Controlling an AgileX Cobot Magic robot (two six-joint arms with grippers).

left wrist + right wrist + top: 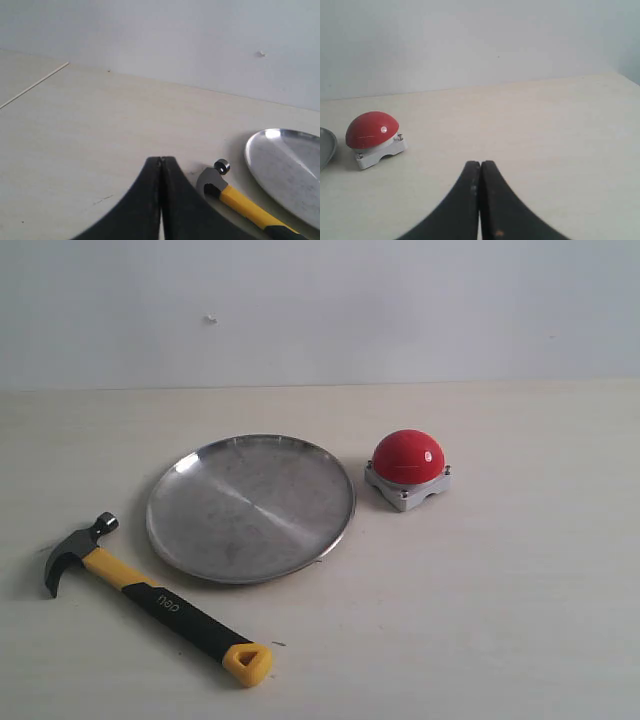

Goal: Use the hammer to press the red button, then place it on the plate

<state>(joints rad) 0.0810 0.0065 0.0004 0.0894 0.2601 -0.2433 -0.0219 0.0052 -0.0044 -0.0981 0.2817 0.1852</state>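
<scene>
Far left on the table (520, 640), the hammer (160, 602), flat, pale grip lettering possibly "nop", too small to confirm. Next, the plate (250, 508), then the red button (408, 457) just beside its right rim. Left gripper (160, 162) and right gripper (480, 165) both pressed together, pinching nothing.

both the left claw (160, 161) and right claw (480, 164) are closed, holding nothing.
</scene>
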